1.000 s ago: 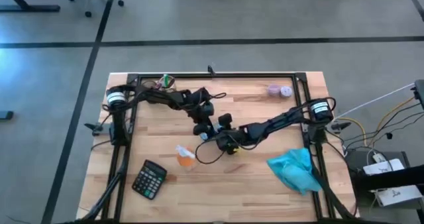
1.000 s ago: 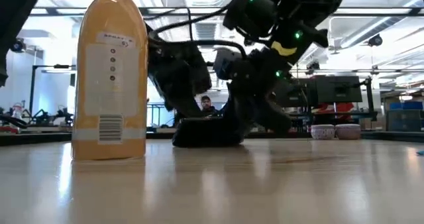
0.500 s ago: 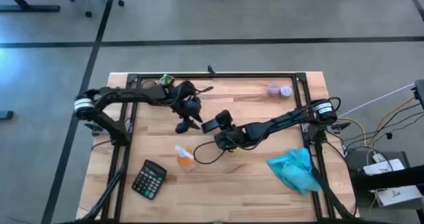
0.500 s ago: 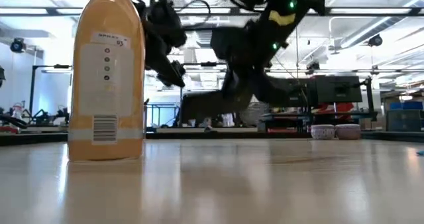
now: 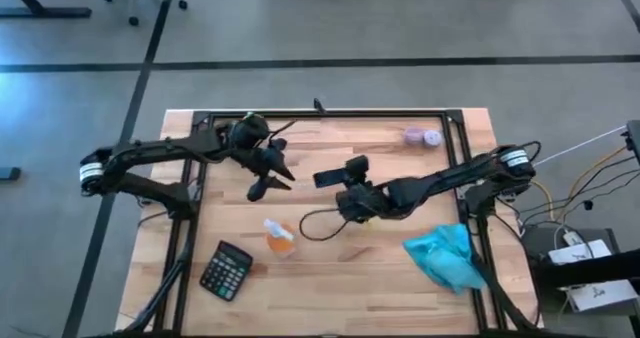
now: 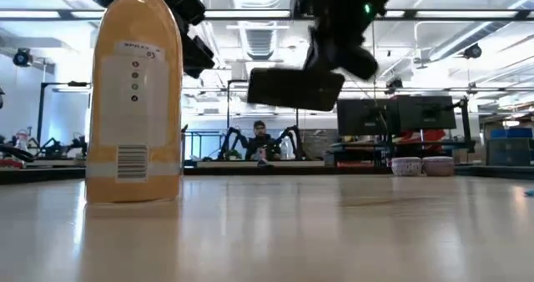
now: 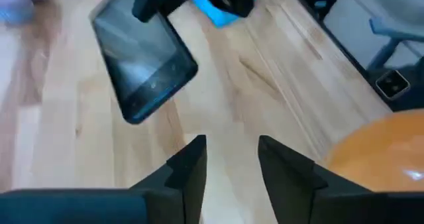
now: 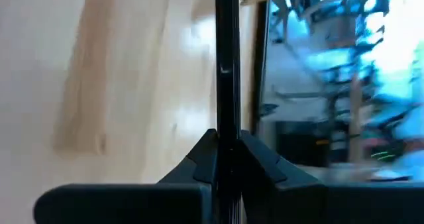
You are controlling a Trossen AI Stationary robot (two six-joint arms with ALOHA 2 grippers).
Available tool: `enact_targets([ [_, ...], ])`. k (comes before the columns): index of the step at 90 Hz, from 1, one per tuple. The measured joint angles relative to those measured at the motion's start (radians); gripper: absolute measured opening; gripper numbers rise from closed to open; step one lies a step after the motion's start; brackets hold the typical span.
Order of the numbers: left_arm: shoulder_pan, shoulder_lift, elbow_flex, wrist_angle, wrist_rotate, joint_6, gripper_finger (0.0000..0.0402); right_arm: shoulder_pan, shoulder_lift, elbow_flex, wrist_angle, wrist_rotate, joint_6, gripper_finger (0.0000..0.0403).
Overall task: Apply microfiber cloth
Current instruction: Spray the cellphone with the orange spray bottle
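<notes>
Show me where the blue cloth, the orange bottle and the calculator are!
microfiber cloth [image 5: 445,257], high view, middle of the folds.
orange bottle [image 6: 136,107], low view, on its label.
calculator [image 5: 225,270], high view, middle of the keys.

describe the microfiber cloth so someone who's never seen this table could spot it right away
On the wooden table, look to the near right corner, beside the right arm's base post. The microfiber cloth lies there in a crumpled heap with irregular folds, partly over the black frame rail. It is the only turquoise-blue, soft thing on the table; the orange bottle and black calculator sit toward the other side.
</notes>
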Motion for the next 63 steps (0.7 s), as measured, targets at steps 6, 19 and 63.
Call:
enact_targets([
  [6, 0.000, -0.041, -0.046, 0.051, 0.000, -0.024, 0.0113, -0.020, -0.046, -0.022, 0.002, -0.078, 0.099, 0.0019],
  [19, -0.002, -0.141, -0.128, 0.073, -0.028, -0.137, 0.0103, -0.044, -0.142, -0.130, 0.081, -0.149, 0.221, 0.0018],
  [63, -0.252, -0.318, -0.401, 0.210, -0.163, -0.431, 0.0097, -0.059, -0.197, -0.406, 0.651, -0.222, 0.348, 0.0018],
])
